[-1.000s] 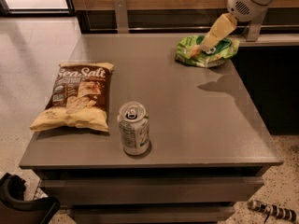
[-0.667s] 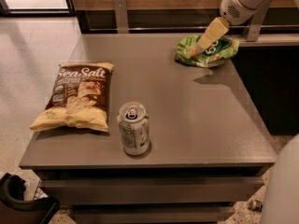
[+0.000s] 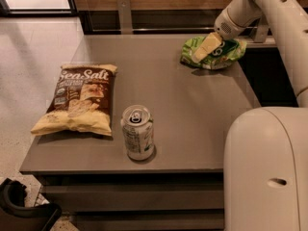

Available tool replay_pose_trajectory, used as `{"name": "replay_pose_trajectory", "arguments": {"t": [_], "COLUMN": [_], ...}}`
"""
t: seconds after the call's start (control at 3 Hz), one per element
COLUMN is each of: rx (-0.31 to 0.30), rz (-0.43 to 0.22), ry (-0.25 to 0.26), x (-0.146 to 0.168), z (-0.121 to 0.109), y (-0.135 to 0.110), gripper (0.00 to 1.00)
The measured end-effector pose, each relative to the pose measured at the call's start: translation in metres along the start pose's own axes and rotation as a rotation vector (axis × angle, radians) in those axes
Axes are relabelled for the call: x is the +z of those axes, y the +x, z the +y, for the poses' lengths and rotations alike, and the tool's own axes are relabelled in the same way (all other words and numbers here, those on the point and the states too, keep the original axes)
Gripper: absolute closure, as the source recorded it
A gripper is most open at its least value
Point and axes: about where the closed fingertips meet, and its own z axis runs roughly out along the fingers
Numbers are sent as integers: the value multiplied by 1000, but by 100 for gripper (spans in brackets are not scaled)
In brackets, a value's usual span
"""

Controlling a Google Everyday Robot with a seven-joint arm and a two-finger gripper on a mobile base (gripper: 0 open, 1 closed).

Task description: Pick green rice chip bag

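The gripper (image 3: 206, 47) is at the far right corner of the table (image 3: 192, 105), lowered onto the green rice chip bag (image 3: 227, 52). Its tan tip lies across the left half of the bag and appears to touch the crinkled top. How far the gripper is open, and whether it has any hold on the bag, cannot be told from this angle, since only one tan surface shows against the green. The white arm (image 3: 269, 13) comes down to it from the upper right.

The green rice chip bag lies flat and rumpled on the grey tabletop, close to the back edge and the right edge.

Well apart from it, on the near left part of the table, lies a brown-and-yellow Sea Salt bag (image 3: 77, 100), face up. Just to the right of that bag an opened drink can (image 3: 138, 132) stands upright near the front edge. Neither lies between the gripper and the green bag.

The robot's white body (image 3: 264, 167) fills the lower right and hides the table's near right corner. A dark object (image 3: 19, 211) sits on the floor at the lower left.
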Motion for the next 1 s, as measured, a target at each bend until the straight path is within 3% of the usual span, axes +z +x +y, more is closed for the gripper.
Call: {"name": "replay_pose_trajectory", "arguments": {"t": [0.33, 0.67, 1.0], "rx": [26, 30, 30], "rz": [-10, -12, -12], "ry": [-29, -36, -36], "x": [20, 28, 27], "z": [-4, -5, -5], "y": [4, 4, 4], "gripper": [25, 56, 80]}}
